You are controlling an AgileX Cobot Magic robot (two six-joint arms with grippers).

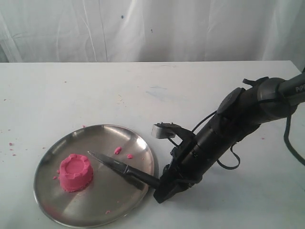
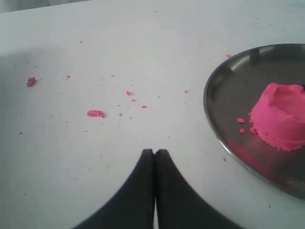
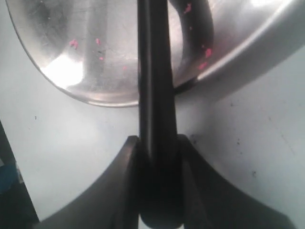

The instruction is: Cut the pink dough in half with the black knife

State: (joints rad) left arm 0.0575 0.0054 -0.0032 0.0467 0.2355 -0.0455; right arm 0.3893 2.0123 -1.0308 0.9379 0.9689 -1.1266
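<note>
The pink dough (image 1: 75, 171) is a whole scalloped lump on the left part of the steel plate (image 1: 109, 198). In the left wrist view the pink dough (image 2: 281, 117) sits on the plate (image 2: 228, 95), off to one side of my left gripper (image 2: 155, 151). That gripper is shut on nothing, well above the bare table. The black knife (image 1: 119, 167) lies across the plate with its tip near the dough and its handle over the right rim. My right gripper (image 1: 159, 183) sits at that rim. In the right wrist view my right gripper (image 3: 157, 139) is shut on the knife's handle (image 3: 155, 95).
Two pink crumbs (image 1: 117, 150) lie on the plate beyond the blade. More crumbs (image 2: 95, 113) are scattered on the white table left of the plate. A white curtain hangs behind the table. The right arm (image 1: 228, 124) slants down from the right edge.
</note>
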